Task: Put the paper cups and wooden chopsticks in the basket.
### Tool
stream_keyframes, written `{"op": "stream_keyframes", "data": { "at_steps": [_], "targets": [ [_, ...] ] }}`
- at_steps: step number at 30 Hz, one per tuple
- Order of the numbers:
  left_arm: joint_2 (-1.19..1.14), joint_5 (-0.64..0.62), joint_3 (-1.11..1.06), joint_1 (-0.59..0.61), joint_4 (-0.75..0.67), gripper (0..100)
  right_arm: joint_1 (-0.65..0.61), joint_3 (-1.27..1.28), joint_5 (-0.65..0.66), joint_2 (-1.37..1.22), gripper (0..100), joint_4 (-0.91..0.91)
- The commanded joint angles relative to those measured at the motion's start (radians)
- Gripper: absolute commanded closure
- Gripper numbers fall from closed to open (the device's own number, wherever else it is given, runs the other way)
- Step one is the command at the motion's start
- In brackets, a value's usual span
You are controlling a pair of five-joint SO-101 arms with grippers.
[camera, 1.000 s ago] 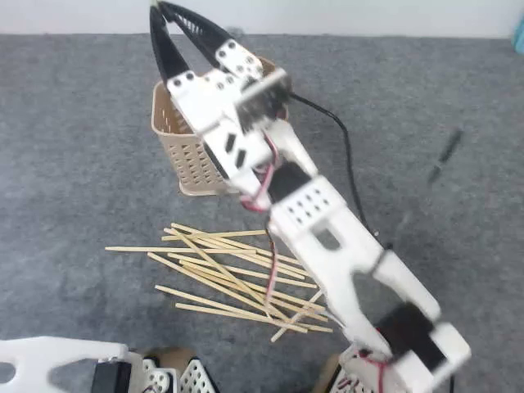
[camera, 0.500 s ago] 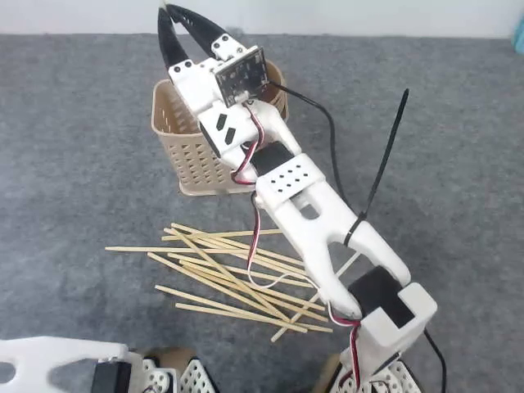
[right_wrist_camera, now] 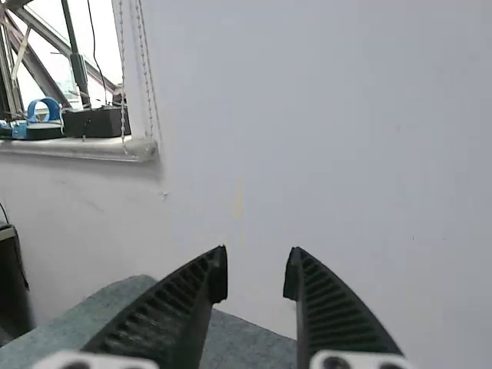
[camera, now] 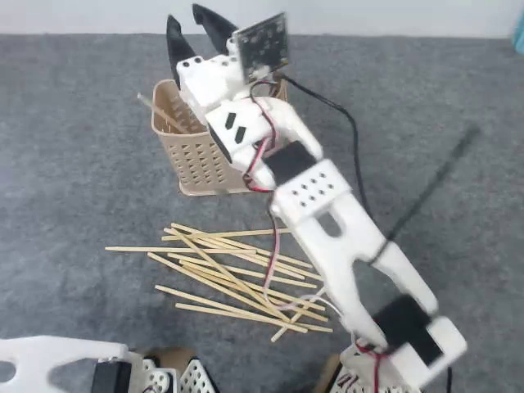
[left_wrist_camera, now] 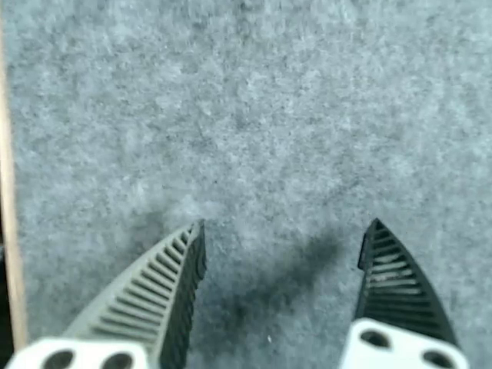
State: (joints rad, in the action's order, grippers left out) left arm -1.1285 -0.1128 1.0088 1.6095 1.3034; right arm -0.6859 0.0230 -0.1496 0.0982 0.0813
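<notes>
The right claw (camera: 187,20) gapes empty over the basket (camera: 192,164) at 12 o'clock, one chopstick (camera: 157,111) inside. Loose chopsticks (camera: 229,274) lie at its 6 o'clock. The left claw (left_wrist_camera: 280,238) gapes above the tabletop (left_wrist_camera: 269,115).

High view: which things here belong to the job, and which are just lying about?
Job: basket, one chopstick leaning in it, loose chopsticks on the mat, right hand above the basket.
Not lying about, but fixed to the right arm: black cable, blurred dark strip.
</notes>
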Motion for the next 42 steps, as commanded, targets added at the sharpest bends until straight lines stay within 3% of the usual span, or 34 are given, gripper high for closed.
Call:
{"op": "stream_keyframes", "data": {
  "at_steps": [1,7,14,22,27,31,39,42],
  "targets": [
    [0.031,-0.005,0.047,-0.046,0.103,69,0.022,-0.06,-0.058,0.211,86.1,0.228],
    [0.031,0.002,0.18,-0.186,0.466,69,0.015,-0.06,-0.097,0.475,86.1,0.757],
    [0.226,0.02,0.048,-0.35,0.46,69,0.016,0.017,-0.094,0.545,86.1,1.162],
    [0.793,0.017,-0.475,-0.542,0.456,69,0.015,0.239,-0.094,0.545,86.2,1.345],
    [1.062,0.014,-0.73,-0.723,0.454,69,0.015,0.43,-0.064,0.545,86.2,1.353],
    [1.142,-0.051,-0.906,-0.853,0.454,69,0.021,0.649,-0.017,0.544,86.2,1.28],
    [1.031,-0.149,-1.142,-0.913,0.351,69,0.062,1.097,-0.011,0.533,86.2,0.742],
    [0.999,-0.187,-1.234,-0.916,0.285,69,0.12,1.163,-0.008,0.533,86.2,0.625]
  ]
}}
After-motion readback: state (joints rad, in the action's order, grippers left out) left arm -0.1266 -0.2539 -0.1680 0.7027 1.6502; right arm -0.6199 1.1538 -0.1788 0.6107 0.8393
